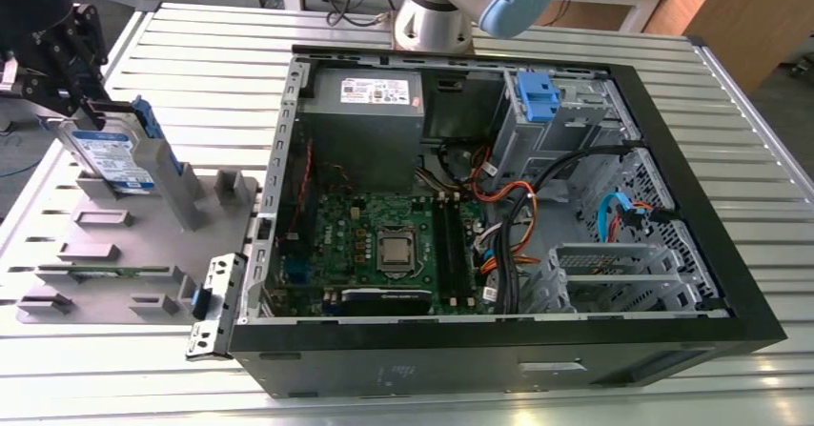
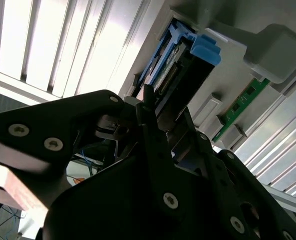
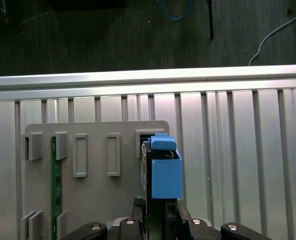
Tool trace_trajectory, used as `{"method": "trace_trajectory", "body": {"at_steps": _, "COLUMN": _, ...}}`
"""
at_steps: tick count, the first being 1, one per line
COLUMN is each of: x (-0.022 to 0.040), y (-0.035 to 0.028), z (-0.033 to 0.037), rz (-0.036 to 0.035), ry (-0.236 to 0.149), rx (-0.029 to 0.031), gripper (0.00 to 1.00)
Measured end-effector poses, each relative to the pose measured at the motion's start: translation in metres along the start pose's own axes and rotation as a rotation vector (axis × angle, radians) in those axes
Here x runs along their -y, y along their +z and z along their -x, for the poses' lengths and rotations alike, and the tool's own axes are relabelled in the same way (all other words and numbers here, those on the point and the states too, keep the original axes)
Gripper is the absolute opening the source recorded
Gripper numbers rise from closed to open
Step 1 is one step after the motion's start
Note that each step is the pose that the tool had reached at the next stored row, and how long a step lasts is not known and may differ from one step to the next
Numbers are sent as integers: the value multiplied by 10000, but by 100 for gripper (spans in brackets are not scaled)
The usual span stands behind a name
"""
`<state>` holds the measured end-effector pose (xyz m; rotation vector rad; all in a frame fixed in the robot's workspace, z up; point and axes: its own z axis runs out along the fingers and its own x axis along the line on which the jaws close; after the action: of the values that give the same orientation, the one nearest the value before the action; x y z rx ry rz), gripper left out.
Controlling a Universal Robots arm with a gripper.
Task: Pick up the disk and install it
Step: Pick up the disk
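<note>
Ribbed metal table [image 1: 509, 35] underneath it all, open computer case [image 1: 712, 321] lying on its side at centre of the exterior view. Over at nine o'clock from the case, a grey holder tray [image 1: 76, 254]. Standing on edge at the tray's eleven o'clock, the disk [image 1: 112, 159], blue-and-white label facing out. Right at its top, the gripper [image 1: 91, 111], clamped on the disk's upper end, black jaws either side. Well apart on the same tray in the first wrist view, a green circuit strip [image 3: 53, 175], slotted upright.
</note>
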<state>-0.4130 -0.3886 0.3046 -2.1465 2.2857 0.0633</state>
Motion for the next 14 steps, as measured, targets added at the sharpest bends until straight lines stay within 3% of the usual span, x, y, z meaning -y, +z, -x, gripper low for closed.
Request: {"method": "trace_trajectory", "body": {"at_steps": 14, "x": -2, "y": 1, "z": 27, "rz": 0, "ry": 0, "rx": 0, "gripper": 35}}
